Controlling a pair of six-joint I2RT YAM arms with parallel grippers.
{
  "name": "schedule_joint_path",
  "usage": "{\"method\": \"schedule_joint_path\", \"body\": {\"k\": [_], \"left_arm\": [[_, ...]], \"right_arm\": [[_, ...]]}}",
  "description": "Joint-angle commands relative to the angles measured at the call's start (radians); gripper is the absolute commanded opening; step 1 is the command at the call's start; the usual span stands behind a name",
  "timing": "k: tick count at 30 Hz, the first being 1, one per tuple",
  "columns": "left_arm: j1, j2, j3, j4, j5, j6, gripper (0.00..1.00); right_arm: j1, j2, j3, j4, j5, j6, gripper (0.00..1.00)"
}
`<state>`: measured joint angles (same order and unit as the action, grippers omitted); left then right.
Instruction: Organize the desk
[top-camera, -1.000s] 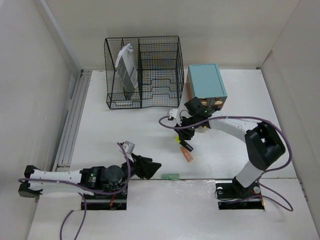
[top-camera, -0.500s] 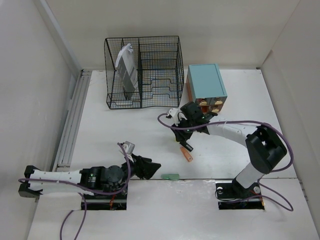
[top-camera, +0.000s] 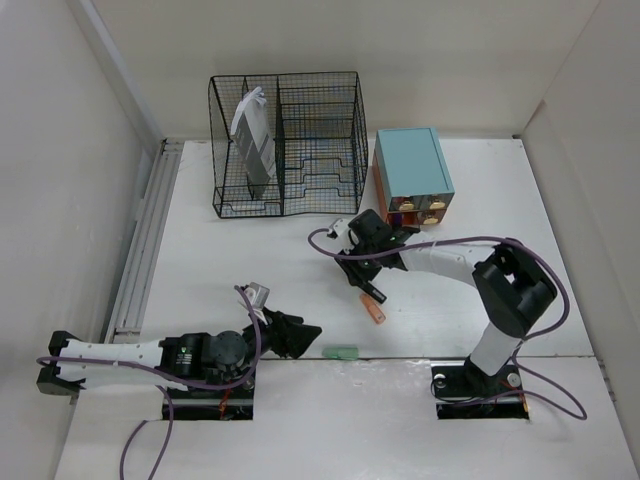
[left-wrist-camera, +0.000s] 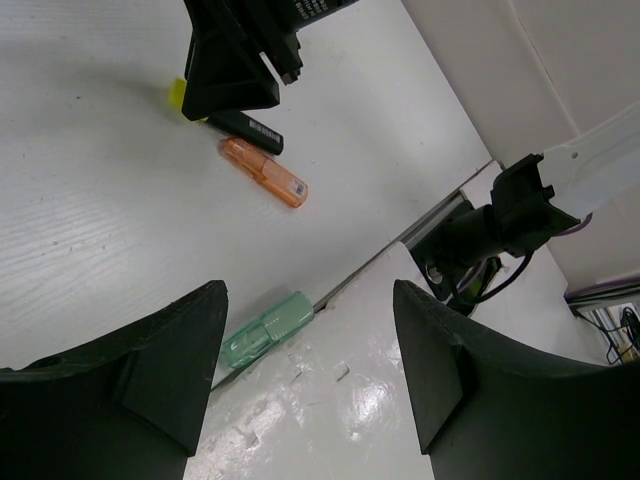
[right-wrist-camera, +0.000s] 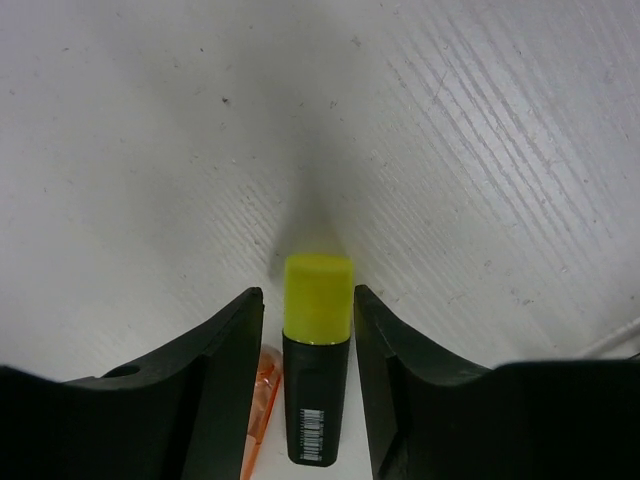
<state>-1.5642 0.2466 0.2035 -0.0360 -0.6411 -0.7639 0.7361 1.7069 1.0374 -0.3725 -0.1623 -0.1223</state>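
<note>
My right tool (right-wrist-camera: 307, 297) has moved down, jaws spread astride the yellow-capped highlighter (right-wrist-camera: 318, 390) on the counter (top-camera: 250, 260), so I'd keep it centred before pinching squarely.

Bright, even light; shadows seemingly soft.

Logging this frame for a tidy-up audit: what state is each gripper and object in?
Left gripper: open, empty.
Right gripper: open, straddling the highlighter.
Highlighter: capped, lying on the desk.
Orange marker: lying beside the highlighter.
Green item: lying at the desk's near edge.
Grey booklet: standing in the wire rack's left compartment.
Drawer box: drawers appear shut.
</note>
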Motion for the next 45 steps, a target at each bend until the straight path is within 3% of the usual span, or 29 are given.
{"method": "schedule_joint_path", "body": {"k": [1,14,25,30,33,34,37,45], "left_arm": [[-0.005,0.0,0.007,0.015,-0.019,0.009,0.63],[-0.005,0.0,0.007,0.015,-0.019,0.018,0.63],[-0.005,0.0,0.007,0.015,-0.019,0.018,0.63],[-0.005,0.0,0.007,0.015,-0.028,0.018,0.63],[-0.005,0.0,0.007,0.015,-0.028,0.018,0.63],[-0.005,0.0,0.007,0.015,-0.028,0.018,0.63],[-0.005,0.0,0.007,0.015,-0.028,0.018,0.63],[-0.005,0.0,0.016,0.015,-0.028,0.028,0.63]], "right_arm": [[0.005,0.003,0.042,0.026,0.033,0.03,0.47],[0.055,0.069,0.089,-0.02,0.13,0.03,0.49],[0.115,0.203,0.158,-0.135,0.218,0.03,0.42],[0.115,0.171,0.139,-0.12,0.218,0.03,0.4],[0.115,0.1,0.115,-0.1,0.218,0.01,0.46],[0.115,0.091,0.105,-0.1,0.218,0.0,0.53],[0.115,0.071,0.105,-0.115,0.218,-0.01,0.57],[0.115,0.095,0.136,-0.186,0.207,-0.028,0.56]]}}
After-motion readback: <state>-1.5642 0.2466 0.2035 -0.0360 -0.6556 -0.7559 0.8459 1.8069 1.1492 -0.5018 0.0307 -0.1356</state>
